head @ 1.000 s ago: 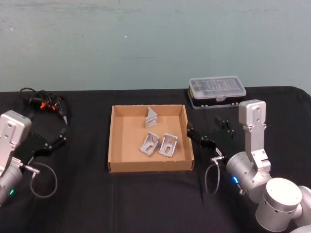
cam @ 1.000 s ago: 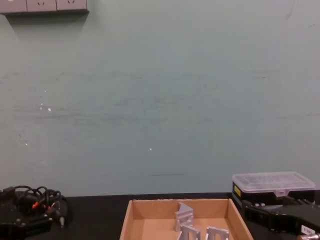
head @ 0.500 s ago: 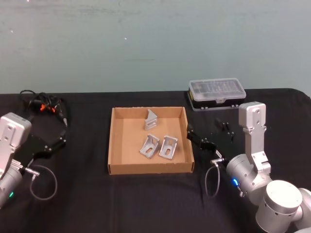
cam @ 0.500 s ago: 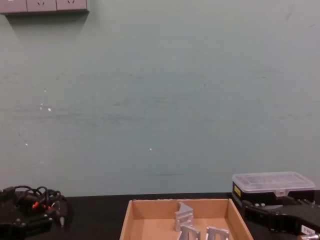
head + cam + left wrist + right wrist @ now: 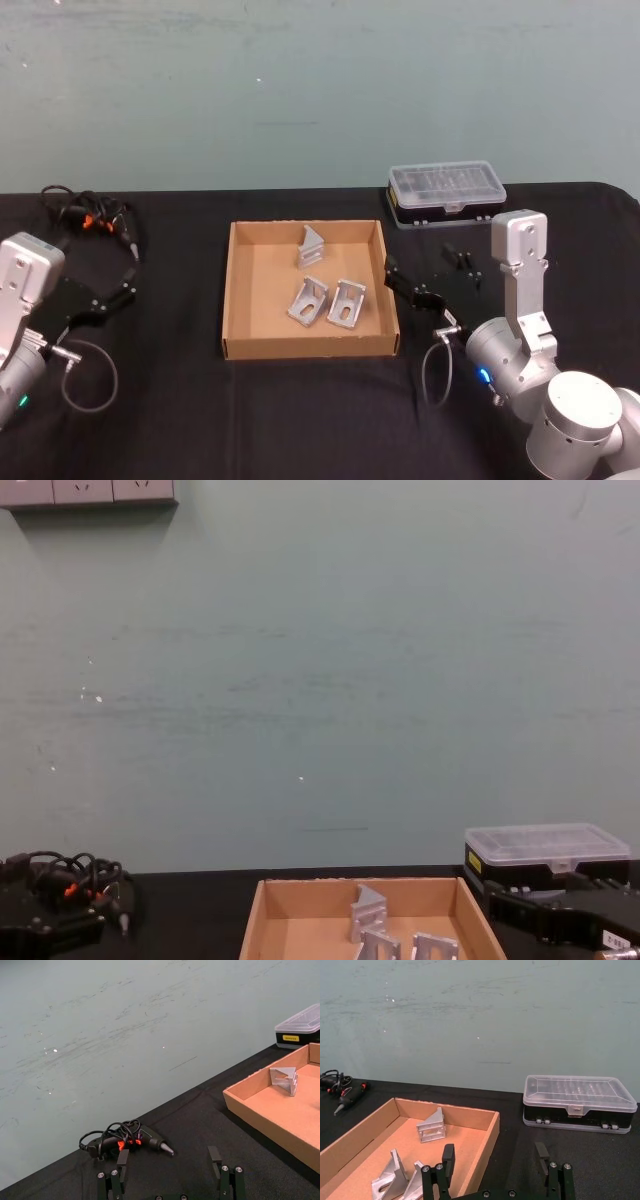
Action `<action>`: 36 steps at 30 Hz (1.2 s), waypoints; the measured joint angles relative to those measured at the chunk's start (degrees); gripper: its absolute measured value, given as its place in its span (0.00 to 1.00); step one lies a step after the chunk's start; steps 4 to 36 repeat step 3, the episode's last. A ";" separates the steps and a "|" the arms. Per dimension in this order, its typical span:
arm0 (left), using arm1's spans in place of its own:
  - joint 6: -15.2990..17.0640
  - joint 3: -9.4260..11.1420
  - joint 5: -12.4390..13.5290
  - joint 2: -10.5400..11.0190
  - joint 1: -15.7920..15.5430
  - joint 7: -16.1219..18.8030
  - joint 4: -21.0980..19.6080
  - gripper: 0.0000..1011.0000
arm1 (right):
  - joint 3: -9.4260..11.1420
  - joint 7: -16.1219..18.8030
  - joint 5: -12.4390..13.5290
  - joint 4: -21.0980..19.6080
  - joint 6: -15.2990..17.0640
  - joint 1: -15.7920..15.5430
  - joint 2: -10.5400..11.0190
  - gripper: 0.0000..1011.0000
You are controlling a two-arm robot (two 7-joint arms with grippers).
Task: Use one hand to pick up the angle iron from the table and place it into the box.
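The tan cardboard box (image 5: 232, 290) sits mid-table on the black table (image 5: 300, 400). Three silver angle irons lie inside it: one upright at the back (image 5: 311, 243) and two side by side nearer the front (image 5: 309, 299) (image 5: 346, 300). They also show in the right wrist view (image 5: 433, 1126) and the chest view (image 5: 368, 910). My right gripper (image 5: 432, 275) (image 5: 494, 1155) hovers open just right of the box, holding nothing. My left gripper (image 5: 122, 275) (image 5: 167, 1160) is open and unladen, well left of the box.
A black plastic case with a clear lid (image 5: 446, 190) stands behind the right gripper. A tangle of black cables with orange bits and a pen-like tool (image 5: 90, 215) lies at the back left. A green wall rises behind the table.
The head view has dipped slightly and the left wrist has stayed still. Both grippers stay open, and the box and angle irons have not moved.
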 joint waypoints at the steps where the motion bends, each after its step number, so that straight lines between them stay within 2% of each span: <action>1: 0.00 0.00 0.00 0.00 0.00 0.00 0.00 0.99 | 0.00 0.00 0.00 0.00 0.00 0.00 0.00 0.99; 36: 0.00 0.00 0.00 -0.01 0.00 0.00 0.00 0.99 | 0.00 0.00 0.00 0.00 0.00 0.00 0.00 0.99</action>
